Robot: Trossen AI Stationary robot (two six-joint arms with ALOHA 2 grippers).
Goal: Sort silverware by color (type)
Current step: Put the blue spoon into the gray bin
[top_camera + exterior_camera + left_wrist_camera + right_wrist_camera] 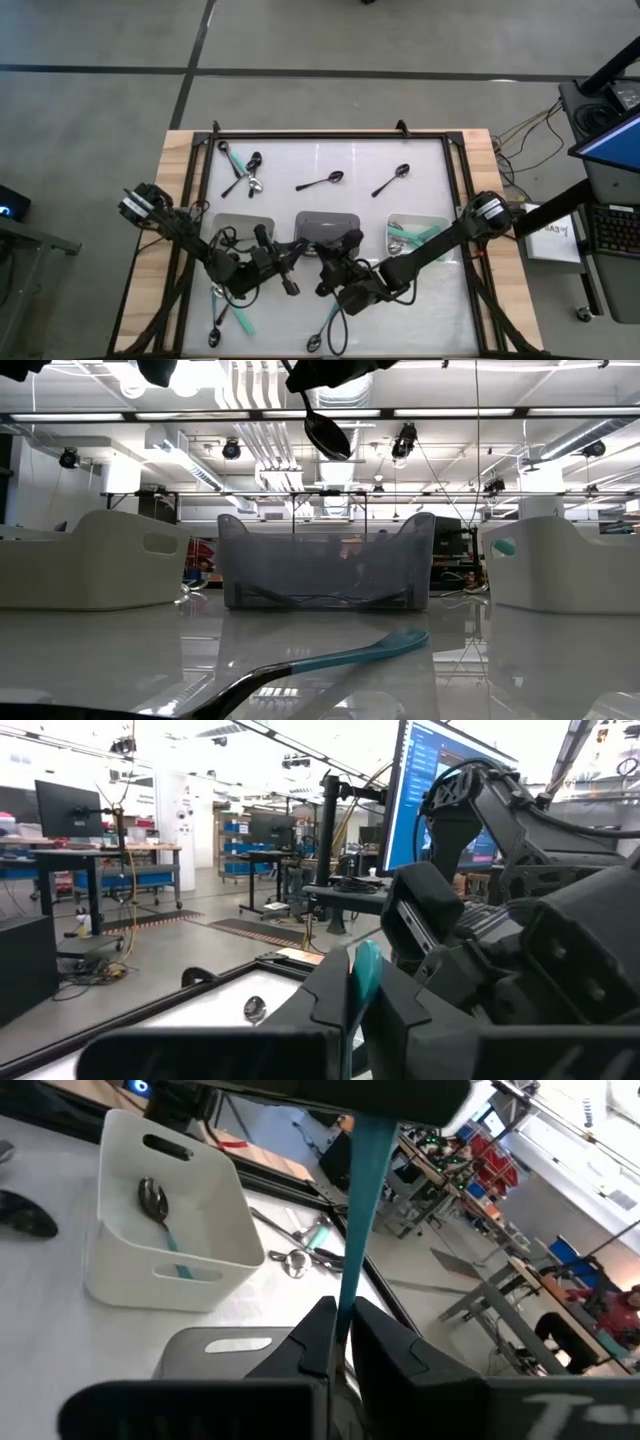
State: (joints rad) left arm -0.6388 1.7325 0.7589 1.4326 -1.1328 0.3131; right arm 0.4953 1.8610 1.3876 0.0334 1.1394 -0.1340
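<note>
High view shows a mint-green spoon [362, 1200] held in the air between both arms above the table's [430, 165] near middle: a handover, apparently. Left gripper [352, 1010] is clamped on it; right gripper [340, 1342] also pinches its handle. Next, one must release near the centre tray.

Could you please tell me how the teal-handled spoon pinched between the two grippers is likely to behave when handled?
The teal-handled spoon looks thin and small, so probably light. Its narrow flat handle, pinched by the left gripper and right gripper, may flex slightly and could pivot in a loose grip.
</note>
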